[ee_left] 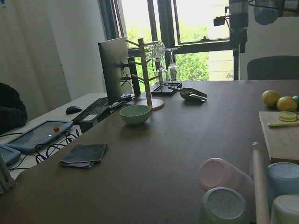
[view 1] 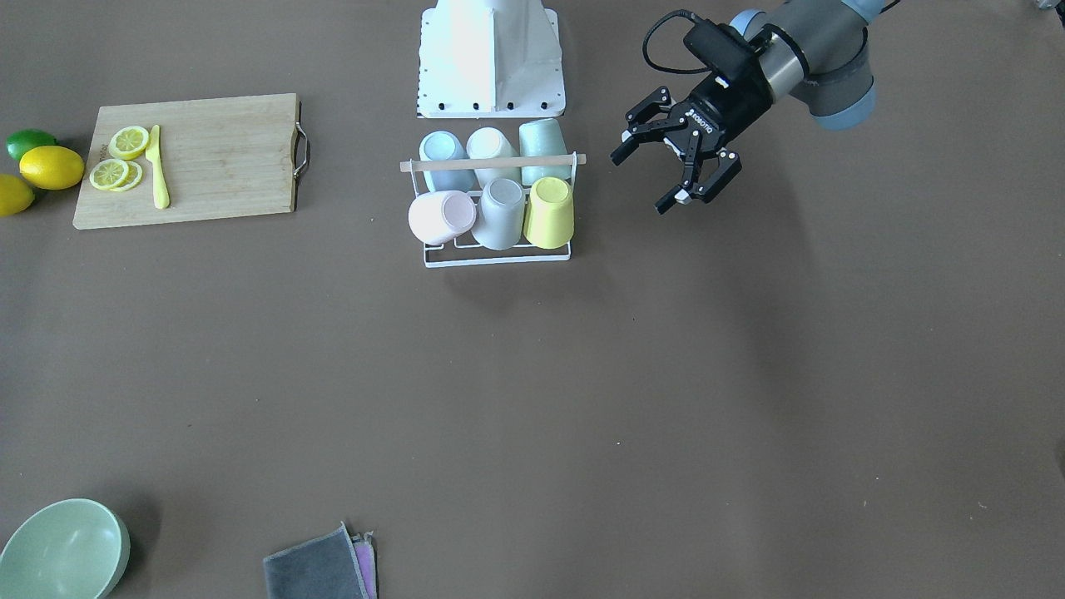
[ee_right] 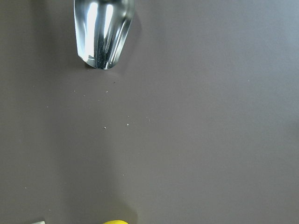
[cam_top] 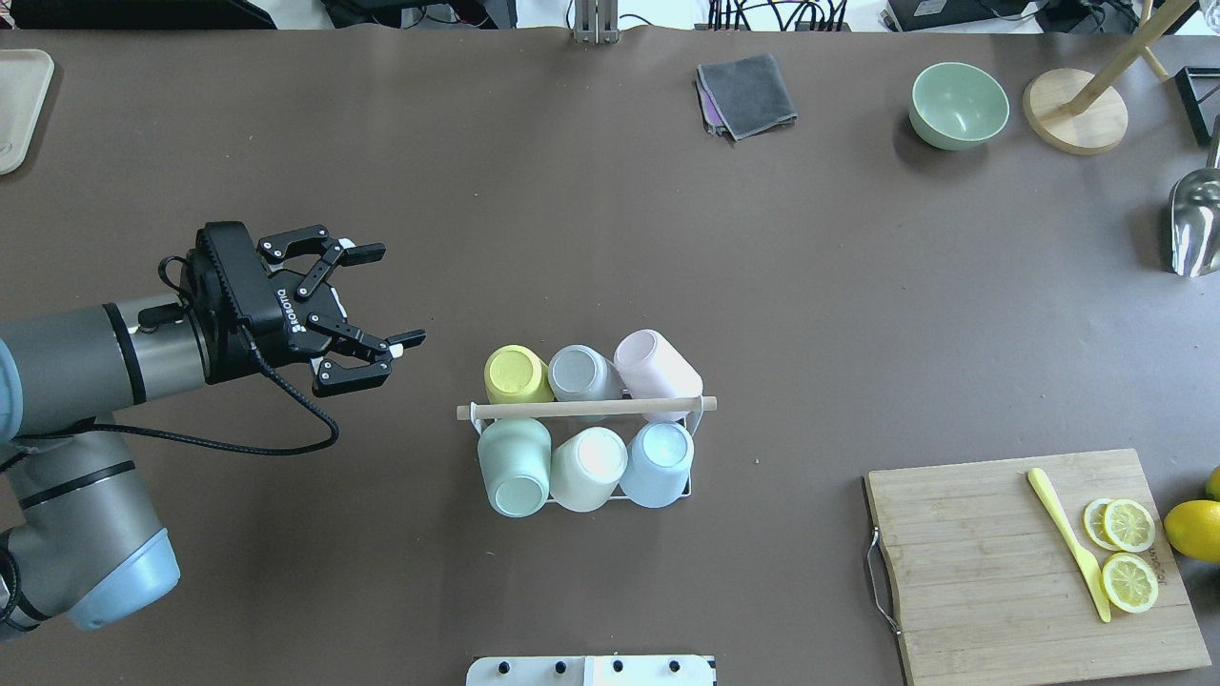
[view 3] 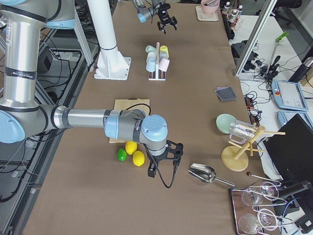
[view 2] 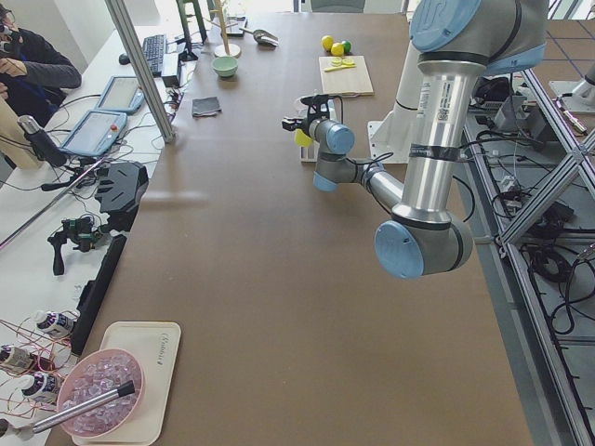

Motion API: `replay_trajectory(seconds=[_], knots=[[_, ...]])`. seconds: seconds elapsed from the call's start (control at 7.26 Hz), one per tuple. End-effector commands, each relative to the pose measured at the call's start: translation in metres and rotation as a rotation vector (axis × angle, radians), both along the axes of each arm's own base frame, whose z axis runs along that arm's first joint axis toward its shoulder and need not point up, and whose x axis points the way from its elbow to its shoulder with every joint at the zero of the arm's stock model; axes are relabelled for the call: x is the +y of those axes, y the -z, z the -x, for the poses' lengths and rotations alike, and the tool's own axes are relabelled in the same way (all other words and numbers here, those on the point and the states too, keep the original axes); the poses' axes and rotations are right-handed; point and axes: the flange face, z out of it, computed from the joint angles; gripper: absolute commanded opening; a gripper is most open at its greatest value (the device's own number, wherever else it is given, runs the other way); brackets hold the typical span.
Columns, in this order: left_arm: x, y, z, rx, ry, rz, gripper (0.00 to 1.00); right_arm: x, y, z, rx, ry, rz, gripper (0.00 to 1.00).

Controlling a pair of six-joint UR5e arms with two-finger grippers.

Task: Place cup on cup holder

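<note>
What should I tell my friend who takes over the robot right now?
Left gripper: open, empty, hovering beside the cup holder, on the yellow cup side.
Right gripper: far off by the lemons; it's open.
Cups: six sit on the holder, three on each side of its rod; the pink cup leans.
Done: no loose cup shows on the table.
Left: probably nothing, maybe check the pink cup.

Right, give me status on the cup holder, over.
Left gripper open, empty, clear of the cup holder. Right gripper near the lemons, open. It carries six cups. Nothing between left gripper and holder.
</note>
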Motion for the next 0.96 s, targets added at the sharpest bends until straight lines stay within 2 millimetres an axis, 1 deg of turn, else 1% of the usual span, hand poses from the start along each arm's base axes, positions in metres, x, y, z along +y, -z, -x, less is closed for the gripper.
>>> replay_trajectory(seconds=[0.0, 0.14, 0.28, 0.41, 0.55, 0.69, 0.83], knots=[[-0.024, -0.011, -0.003, -0.214, 0.026, 0.139, 0.99, 0.005, -0.003, -0.007, 0.01, 0.002, -0.012, 1.0], [-0.033, -0.015, -0.002, -0.319, 0.042, 0.216, 0.99, 0.011, -0.004, -0.014, 0.008, -0.015, -0.01, 1.0], [-0.041, -0.027, -0.005, -0.437, 0.05, 0.301, 0.99, 0.012, -0.005, -0.015, 0.01, -0.017, -0.01, 1.0], [-0.048, -0.034, -0.015, -0.552, 0.044, 0.384, 0.99, 0.015, -0.006, -0.022, 0.009, -0.035, -0.007, 1.0], [-0.053, -0.034, -0.022, -0.643, 0.026, 0.457, 0.99, 0.017, -0.007, -0.023, 0.009, -0.038, -0.004, 1.0], [-0.06, -0.035, -0.023, -0.735, 0.031, 0.538, 0.99, 0.016, -0.009, -0.022, 0.01, -0.036, -0.003, 1.0], [-0.064, -0.032, -0.024, -0.788, 0.037, 0.583, 0.99, 0.011, -0.009, -0.022, 0.038, -0.027, -0.003, 1.0]])
